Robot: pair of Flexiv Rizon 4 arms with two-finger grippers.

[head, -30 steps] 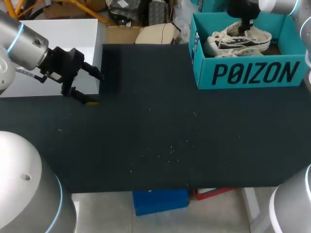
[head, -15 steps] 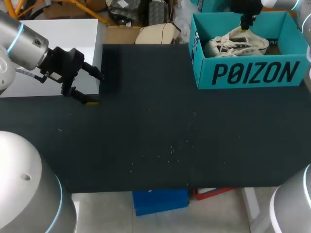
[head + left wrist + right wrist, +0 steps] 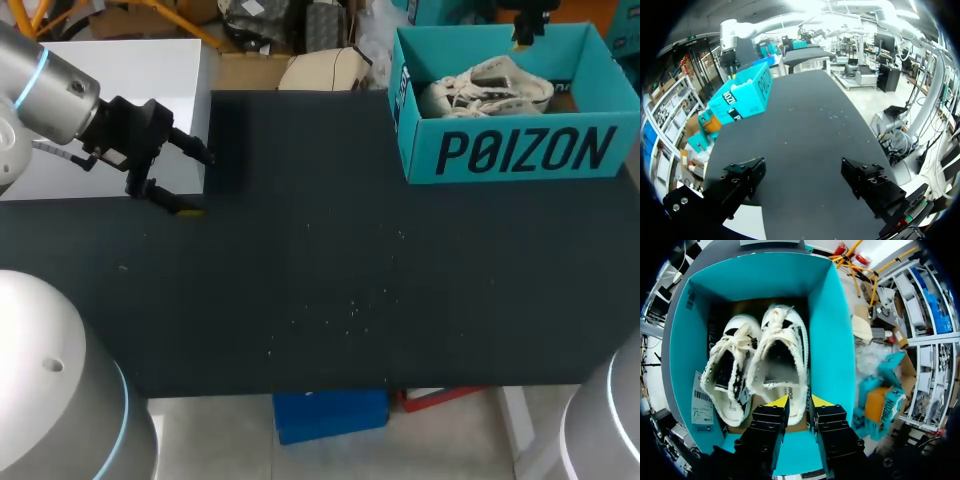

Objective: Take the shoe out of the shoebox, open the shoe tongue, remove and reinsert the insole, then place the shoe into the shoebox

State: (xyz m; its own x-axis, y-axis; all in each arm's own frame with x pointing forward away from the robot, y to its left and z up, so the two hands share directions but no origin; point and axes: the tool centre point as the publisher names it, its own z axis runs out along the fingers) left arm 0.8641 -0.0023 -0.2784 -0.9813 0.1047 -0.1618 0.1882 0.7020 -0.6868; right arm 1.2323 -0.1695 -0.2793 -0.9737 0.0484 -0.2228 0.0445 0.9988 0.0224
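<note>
Right pincer hangs above the far side of the teal shoebox. Its yellow tips stand a narrow gap apart and grip nothing. Under it a white canvas sneaker lies inside the box, touching a second sneaker. A white barcode label sits on the box's inner wall, and the outer long side carries large dark block lettering. The shoebox stands at the far right corner of the dark desk. The left pincer, fingers wide apart, hovers at the desk's left edge, well apart from the box.
</note>
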